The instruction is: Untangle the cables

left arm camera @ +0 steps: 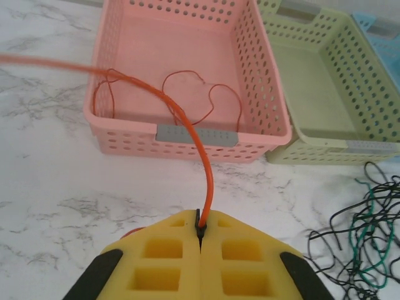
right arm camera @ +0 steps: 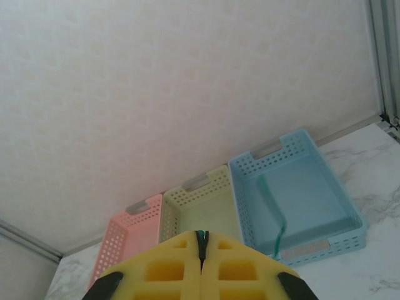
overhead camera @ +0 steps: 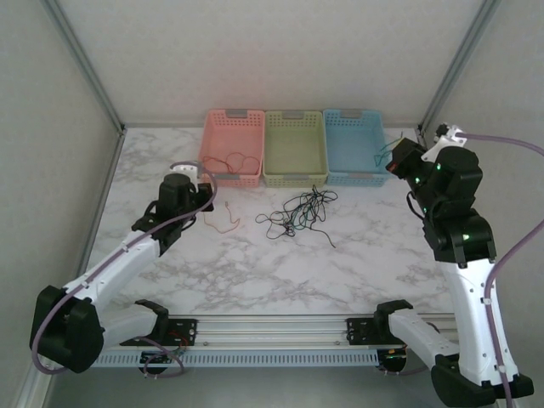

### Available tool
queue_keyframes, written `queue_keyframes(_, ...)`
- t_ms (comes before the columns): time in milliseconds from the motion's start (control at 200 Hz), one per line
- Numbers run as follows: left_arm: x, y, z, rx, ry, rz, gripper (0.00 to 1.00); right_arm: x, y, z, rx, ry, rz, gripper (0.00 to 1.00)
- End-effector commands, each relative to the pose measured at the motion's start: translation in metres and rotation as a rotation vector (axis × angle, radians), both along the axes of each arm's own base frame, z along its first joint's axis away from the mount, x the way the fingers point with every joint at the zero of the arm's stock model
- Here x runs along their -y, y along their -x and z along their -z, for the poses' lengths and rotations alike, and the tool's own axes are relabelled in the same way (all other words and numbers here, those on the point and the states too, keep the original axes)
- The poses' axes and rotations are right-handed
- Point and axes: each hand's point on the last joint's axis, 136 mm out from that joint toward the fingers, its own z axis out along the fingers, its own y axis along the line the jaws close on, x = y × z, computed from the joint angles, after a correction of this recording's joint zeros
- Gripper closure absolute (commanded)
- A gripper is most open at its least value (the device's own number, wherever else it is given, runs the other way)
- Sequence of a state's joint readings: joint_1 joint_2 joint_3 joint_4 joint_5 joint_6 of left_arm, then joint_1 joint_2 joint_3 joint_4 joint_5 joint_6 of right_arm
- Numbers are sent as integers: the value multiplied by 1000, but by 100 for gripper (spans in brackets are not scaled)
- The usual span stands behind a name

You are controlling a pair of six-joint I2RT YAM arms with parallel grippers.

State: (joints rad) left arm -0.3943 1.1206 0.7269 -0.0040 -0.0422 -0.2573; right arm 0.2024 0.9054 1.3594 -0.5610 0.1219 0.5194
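While left pincer [left arm camera: 200,230] grips red cable [left arm camera: 206,156] running toward ten o'clock, right pincer [right arm camera: 201,242] grips green cable [right arm camera: 277,234]; top view adds tangled cables [overhead camera: 299,212] between.

Left wrist view: blurred and cut off at the left edge, red cable [left arm camera: 206,162]; near end buried in the closed seam of the left hand [left arm camera: 200,230], itself cropped at the bottom. Cropped at right and bottom, tangle of black and green cables [left arm camera: 365,244]; cropped at right, green basket [left arm camera: 319,81]; reduced to a corner, blue basket [left arm camera: 382,25]. Right wrist view: near part of the pink basket [right arm camera: 122,240] hidden behind the right hand [right arm camera: 201,240]; green cable [right arm camera: 279,228] in the blue basket blurred, a mere dark sliver at the closed seam. From above, too fine to tell which strand crosses which.
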Motion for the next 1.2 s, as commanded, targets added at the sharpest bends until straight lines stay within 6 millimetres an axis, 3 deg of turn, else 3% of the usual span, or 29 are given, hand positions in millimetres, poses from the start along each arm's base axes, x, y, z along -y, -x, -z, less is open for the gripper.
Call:
queue_keyframes(0,6,3,-33,60,79,26,100,-10,-7,15,-17,4,-52,100)
queue_keyframes(190,18,1,-125,198,109,105,100,-22,-14,47,-83,-18,-109,100)
queue_keyframes(370,21,-20,-206,301,61,104,100,-29,-20,65,-128,-27,-136,100)
queue_keyframes(481,30,-37,-246,354,59,118,100,-30,-21,69,-136,-25,-140,100)
queue_keyframes(571,40,-55,-267,381,40,138,100,-31,-21,73,-145,-24,-149,100)
queue_keyframes(701,53,-87,-274,380,-7,160,100,-35,-23,79,-162,-32,-167,100)
queue_keyframes(856,69,-123,-265,373,6,189,100,-37,-22,88,-181,-42,-174,100)
queue_keyframes(1051,82,-169,-231,314,-13,187,100,-40,-18,98,-207,-49,-196,100)
queue_keyframes(1191,84,-197,-194,261,-57,175,100,-39,-13,99,-210,-39,-199,100)
